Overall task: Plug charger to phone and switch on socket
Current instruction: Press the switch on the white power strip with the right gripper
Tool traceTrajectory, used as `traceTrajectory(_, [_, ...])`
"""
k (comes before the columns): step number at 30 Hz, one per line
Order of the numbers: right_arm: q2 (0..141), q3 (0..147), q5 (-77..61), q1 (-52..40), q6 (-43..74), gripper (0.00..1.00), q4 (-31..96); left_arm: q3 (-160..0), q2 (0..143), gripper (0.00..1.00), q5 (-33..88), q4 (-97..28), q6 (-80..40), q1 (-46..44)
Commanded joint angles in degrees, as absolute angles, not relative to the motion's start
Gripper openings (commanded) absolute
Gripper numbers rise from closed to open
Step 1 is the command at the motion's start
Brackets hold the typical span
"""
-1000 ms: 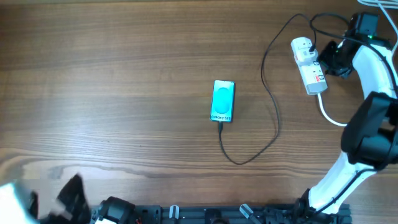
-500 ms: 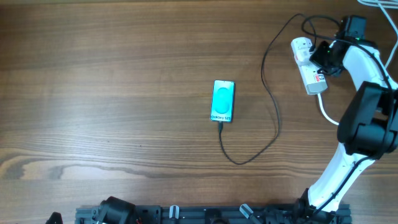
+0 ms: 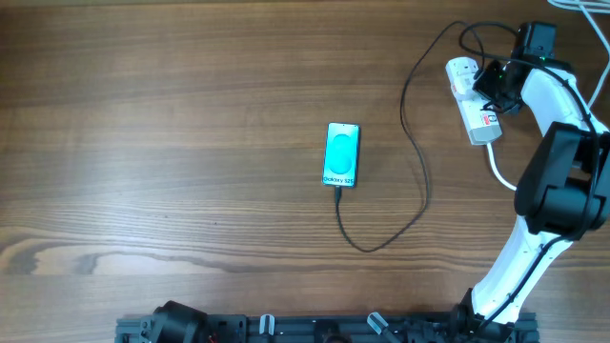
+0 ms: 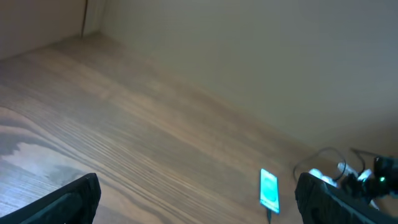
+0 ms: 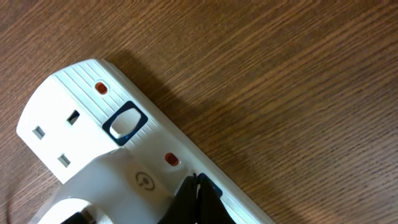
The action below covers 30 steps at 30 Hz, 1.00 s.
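Observation:
The phone lies at the table's middle, screen up, teal circle showing; it also shows in the left wrist view. The thin black charger cable runs from the phone's near end in a loop up to the white socket strip at the far right. My right gripper is shut, its tips pressed on a dark switch of the socket strip, beside a small red light. My left gripper is open and empty, held high off the table's left; it is out of the overhead view.
A thick white cord leaves the socket strip's near end toward the right, under the right forearm. A white adapter sits plugged into the strip. A pale wall stands behind the table's far edge.
My right gripper has moved left onto the socket strip and now touches its switch. My left arm has pulled out of the overhead view at the bottom left.

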<state>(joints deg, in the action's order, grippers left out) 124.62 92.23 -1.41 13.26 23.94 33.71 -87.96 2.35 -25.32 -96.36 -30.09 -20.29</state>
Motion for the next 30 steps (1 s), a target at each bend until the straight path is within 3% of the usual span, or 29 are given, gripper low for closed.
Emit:
traceTrajectory(1, [127.02, 93.47, -2.72, 11.99, 24.01, 0.05, 33.76, -88.55, 0.27, 1.00, -26.65, -96.42, -29.41, -18.70])
traceTrajectory(7, [128.05, 93.47, -4.01, 8.78, 22.39, 0.05, 34.74, -88.36, 0.27, 1.00, -26.70, -96.23, -29.41, -17.08])
traceTrajectory(17, [128.05, 93.41, -2.17, 3.55, 20.97, 0.05, 39.18, -88.36, 0.27, 1.00, -31.64, -84.38, -29.39, -17.08])
traceTrajectory(30, [121.91, 95.04, 12.71, 9.50, 24.64, 0.04, 49.52, -88.36, 0.27, 1.00, -31.62, -85.10, -29.39, -17.08])
